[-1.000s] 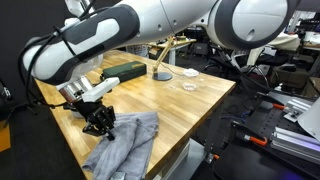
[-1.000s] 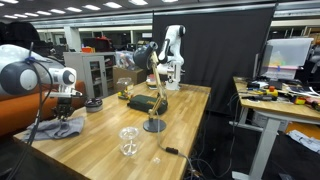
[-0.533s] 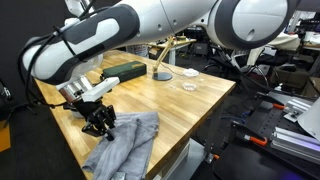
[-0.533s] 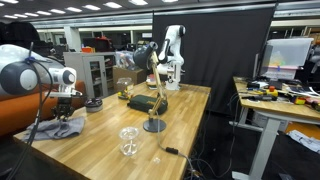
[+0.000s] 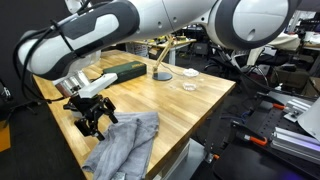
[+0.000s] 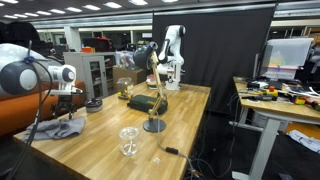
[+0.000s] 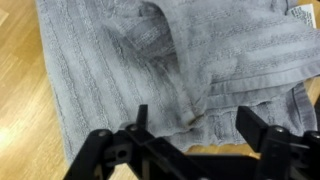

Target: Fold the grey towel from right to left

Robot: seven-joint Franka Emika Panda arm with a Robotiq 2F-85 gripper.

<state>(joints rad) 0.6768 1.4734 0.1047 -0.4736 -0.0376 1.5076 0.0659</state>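
One empty claw (image 5: 93, 127), spread wide, hovers over the crumpled grey towel's (image 5: 126, 148) edge.

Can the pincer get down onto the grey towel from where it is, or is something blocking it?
Probably yes. The pincer hangs open directly above the grey towel, over its bunched fold, with nothing between them in the wrist view.

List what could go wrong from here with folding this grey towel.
1. The grey towel lies bunched, with a raised crease right under the gripper, whose jaws stand open. Closing there may pinch several layers, or only the crease, giving a crooked fold.
2. In an exterior view the towel reaches the table edge and seems to droop over it, so a pull might slide it off.
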